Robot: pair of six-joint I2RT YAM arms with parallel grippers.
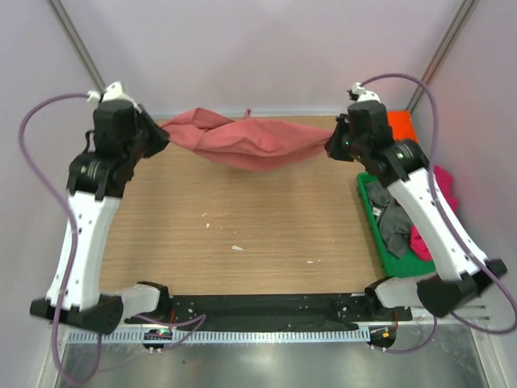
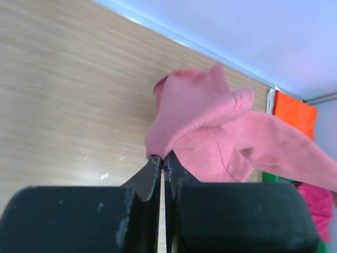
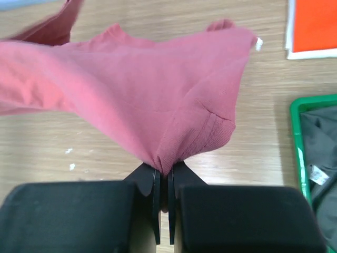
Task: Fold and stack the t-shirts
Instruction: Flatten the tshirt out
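Salmon t-shirt hung btwn both jaws.

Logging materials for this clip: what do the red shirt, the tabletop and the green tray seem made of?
Red shirt: soft matte knit cloth; it sags, with stitched hems. Tabletop: wood or wood-look laminate; pale grain, smooth. Green tray: probably plastic; even colour, crisp rim.
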